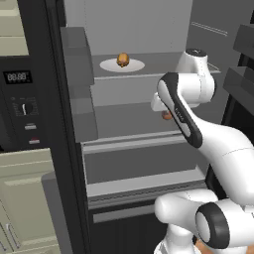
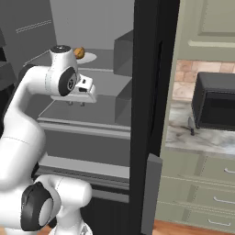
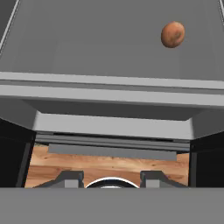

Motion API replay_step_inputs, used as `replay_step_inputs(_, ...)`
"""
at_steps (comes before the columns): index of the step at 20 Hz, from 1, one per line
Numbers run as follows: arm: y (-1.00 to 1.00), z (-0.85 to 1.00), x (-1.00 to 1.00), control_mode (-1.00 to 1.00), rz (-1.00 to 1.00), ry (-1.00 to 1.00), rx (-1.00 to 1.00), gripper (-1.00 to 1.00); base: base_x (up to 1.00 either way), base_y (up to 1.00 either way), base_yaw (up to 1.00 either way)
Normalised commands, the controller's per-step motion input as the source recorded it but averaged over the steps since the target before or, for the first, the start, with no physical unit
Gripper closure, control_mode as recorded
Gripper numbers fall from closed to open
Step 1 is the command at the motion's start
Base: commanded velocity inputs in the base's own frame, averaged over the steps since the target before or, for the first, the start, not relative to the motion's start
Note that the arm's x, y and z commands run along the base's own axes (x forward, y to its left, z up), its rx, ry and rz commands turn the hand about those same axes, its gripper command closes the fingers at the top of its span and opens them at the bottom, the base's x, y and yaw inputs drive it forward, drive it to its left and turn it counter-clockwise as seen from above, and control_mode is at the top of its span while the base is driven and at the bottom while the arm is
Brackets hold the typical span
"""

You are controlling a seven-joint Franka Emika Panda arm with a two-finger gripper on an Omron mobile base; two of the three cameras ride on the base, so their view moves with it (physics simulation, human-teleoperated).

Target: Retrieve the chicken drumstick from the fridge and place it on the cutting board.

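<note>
Up top, lumpy golden-brown chicken drumstick [image 1: 123,60] rests on white plate [image 1: 110,66].

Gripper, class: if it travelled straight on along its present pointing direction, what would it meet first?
Probably the front edge of the grey fridge shelf below the gripper; the orange-red ball lies off to one side. Depth is unclear.

Open fridge, gripper at the middle shelf

The fridge [image 1: 149,144] stands open. The chicken drumstick [image 1: 123,60] sits on a white plate [image 1: 135,66] on the upper shelf, bare shelf on both sides. Door bins [image 1: 79,84] crowd the left. The gripper [image 2: 76,103] hangs over the middle shelf, where an orange-red ball [image 3: 173,34] lies far right.
</note>
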Motion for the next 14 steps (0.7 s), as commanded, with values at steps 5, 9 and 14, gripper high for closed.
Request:
replay_step_inputs(5, 0.10, 0.00, -0.02, -1.00, 0.00, -0.05, -0.02, -1.00, 0.00, 0.00, 0.00)
replay_step_inputs(9, 0.09, 0.06, -0.06, -1.00, 0.00, -0.23, -0.01, -1.00, 0.00, 0.00, 0.00)
replay_step_inputs(14, 0.40, 0.28, -0.03, -1.00, 0.00, -0.34, 0.00, -1.00, 0.00, 0.00, 0.00)
